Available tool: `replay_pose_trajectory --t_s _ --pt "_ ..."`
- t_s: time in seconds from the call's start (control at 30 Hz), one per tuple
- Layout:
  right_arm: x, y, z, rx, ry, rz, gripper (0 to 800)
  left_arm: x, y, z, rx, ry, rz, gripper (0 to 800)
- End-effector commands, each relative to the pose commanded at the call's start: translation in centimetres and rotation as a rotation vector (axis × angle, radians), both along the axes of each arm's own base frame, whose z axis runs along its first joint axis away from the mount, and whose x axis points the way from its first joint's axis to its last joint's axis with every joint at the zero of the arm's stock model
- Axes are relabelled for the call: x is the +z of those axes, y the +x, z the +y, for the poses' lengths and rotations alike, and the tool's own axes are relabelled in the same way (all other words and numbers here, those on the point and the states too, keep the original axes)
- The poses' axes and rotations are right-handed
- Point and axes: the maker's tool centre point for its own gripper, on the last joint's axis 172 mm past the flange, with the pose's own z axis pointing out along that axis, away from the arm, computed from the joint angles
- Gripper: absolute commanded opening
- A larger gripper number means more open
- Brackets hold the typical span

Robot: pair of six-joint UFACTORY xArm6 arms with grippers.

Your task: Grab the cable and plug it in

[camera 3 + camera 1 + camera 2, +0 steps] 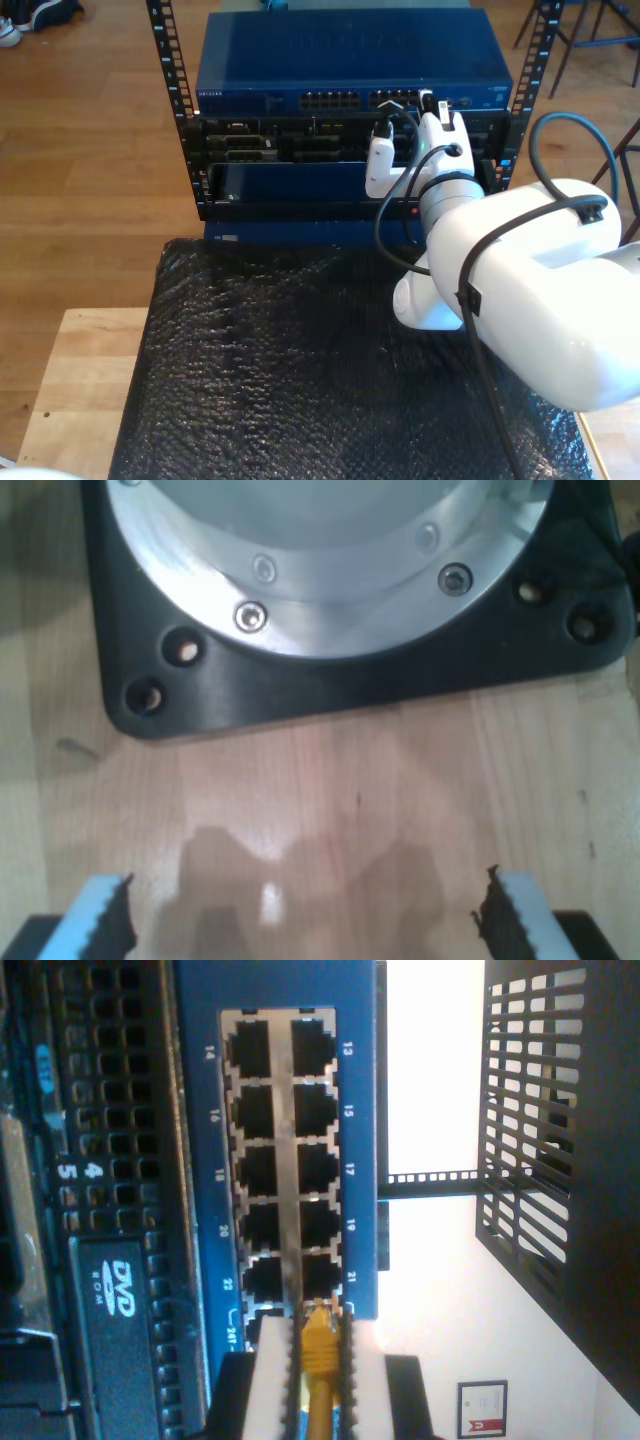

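The yellow cable (320, 1380) runs between the white fingers (268, 1380) of my second gripper (318, 1332), which is shut on it. Its plug (319, 1316) points at the blue switch (362, 1110), with the tip at the port just past the one marked 21. How deep the plug sits cannot be told. In the exterior view my second gripper (428, 108) is up against the switch's (350, 60) port row towards that view's right. My first gripper (310, 905) is open over bare wood, with nothing between its blue pads (100, 915).
A black base plate (330, 695) with a metal ring lies on the wood ahead of my first gripper. Below the switch the rack holds a black unit with a DVD drive (120, 1290). Black bubble wrap (300, 370) covers the table. A black perforated panel (560, 1160) hangs beside the switch.
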Motion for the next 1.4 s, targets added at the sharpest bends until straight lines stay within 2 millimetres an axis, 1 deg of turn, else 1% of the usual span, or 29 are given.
replay_pose_trajectory --t_s 0.3,0.47,0.5,0.53,0.57,0.7,0.73,0.8,0.87,0.9,0.93,1.0,1.07,1.17,1.27,1.33,1.4 --pt "0.0 0.0 -0.2 -0.002 0.007 0.003 4 0.0 0.0 0.0 0.0 0.0 0.0 800" --pt "-0.1 -0.2 0.1 0.009 0.06 0.01 175 0.0 0.0 -0.1 0.0 -0.002 0.0 800" --pt "-0.2 -0.3 0.2 0.013 0.076 0.014 226 0.0 0.0 0.0 0.0 0.0 0.0 800" --pt "0.1 -0.3 0.4 0.019 0.098 0.012 282 0.0 0.0 0.0 0.0 0.0 0.0 800" --pt "0.4 -0.4 0.5 0.021 0.116 0.008 305 0.0 0.0 0.0 0.0 0.0 0.0 800" --pt "1.1 -0.8 0.4 0.026 0.154 0.012 345 0.0 0.0 0.0 0.0 0.0 0.0 800" --pt "1.0 -0.8 0.5 0.028 0.154 0.018 363 0.0 0.0 0.0 0.0 0.0 0.0 800" --pt "1.1 -0.8 0.5 0.029 0.155 0.024 373 0.0 0.0 0.0 0.0 0.0 0.0 800" --pt "1.1 -0.9 0.4 0.029 0.154 0.03 403 0.0 0.0 0.0 0.0 0.0 0.0 800" --pt "0.7 -1.0 0.4 0.029 0.152 0.042 418 0.0 0.0 0.0 0.0 0.0 0.0 800" --pt "0.3 -1.2 0.4 0.03 0.149 0.054 423 0.0 0.0 0.0 0.0 0.0 0.0 800" --pt "0.4 -1.4 0.3 0.029 0.15 0.059 435 0.0 0.0 0.0 0.0 0.0 0.0 800" --pt "0.5 -1.4 0.3 0.031 0.15 0.062 467 0.0 0.0 0.0 0.0 0.0 0.0 800" --pt "-0.2 -1.5 0.7 0.044 0.14 0.102 541 0.0 0.0 0.0 0.0 0.0 0.0 800" --pt "-0.1 -1.8 0.9 0.059 0.133 0.123 584 0.0 0.0 0.0 0.0 0.0 0.0 800" --pt "-0.1 -2.1 0.8 0.061 0.132 0.134 593 0.0 0.0 0.0 0.0 0.0 0.0 800" --pt "0.4 -2.3 0.7 0.06 0.134 0.134 608 0.0 0.0 0.0 0.0 0.0 0.0 800"
